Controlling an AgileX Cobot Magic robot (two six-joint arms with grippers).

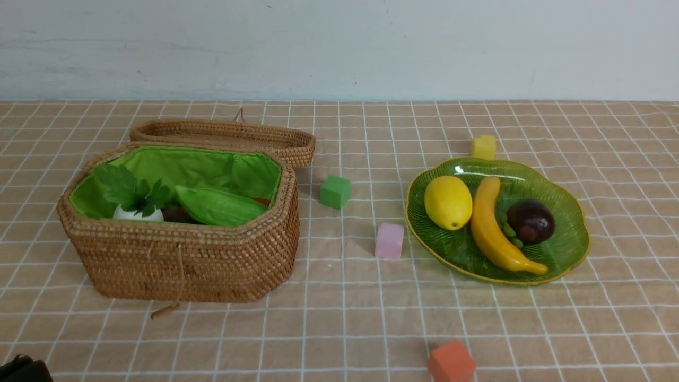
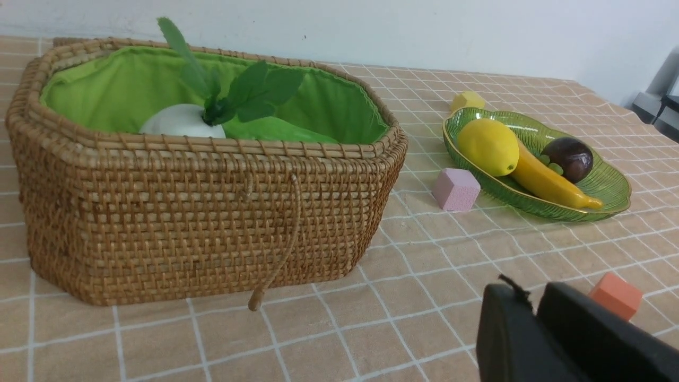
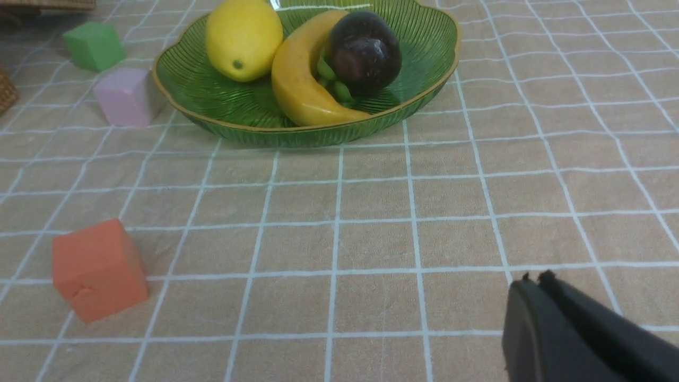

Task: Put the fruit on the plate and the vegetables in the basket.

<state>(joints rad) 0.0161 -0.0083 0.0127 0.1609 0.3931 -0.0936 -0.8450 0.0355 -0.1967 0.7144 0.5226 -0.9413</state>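
Landmark: basket (image 1: 180, 254), octagonal brown wicker with green lining; all places below are given relative to it.
Left gripper (image 2: 533, 310): in front of the basket and to its right, well above the cloth; jaws nearly together with only a thin gap, nothing between them.
Vegetables: inside the basket. White radish (image 1: 139, 213) with green leaves at its left end; bumpy light-green gourd (image 1: 220, 207) beside it, long axis running along the basket's length; a dark purple piece and a trace of orange show behind them, too hidden to identify with certainty.
Lid (image 1: 228, 135): flat woven, just behind the basket.
Cubes: green cube (image 1: 335, 191) and pink cube (image 1: 389, 240) right of the basket, between it and the plate; orange cube (image 1: 451, 362) nearer the robot; yellow cube (image 1: 484, 147) behind the plate.
Plate (image 1: 575, 244): well right of the basket, green glass with yellow rim.
Fruit: all on the plate. Lemon (image 1: 447, 202) on the basket side; banana (image 1: 496, 228) in the middle, long axis running front to back; round dark purple fruit (image 1: 530, 220) farthest from the basket, touching the banana.
Right gripper (image 3: 533, 286): nearer the robot than the plate; the plate lies ahead of the jaws. Jaws pressed together, empty.
Assessment: no fruit or vegetable remains loose on the cloth; the sorting appears complete, so no pick direction applies.
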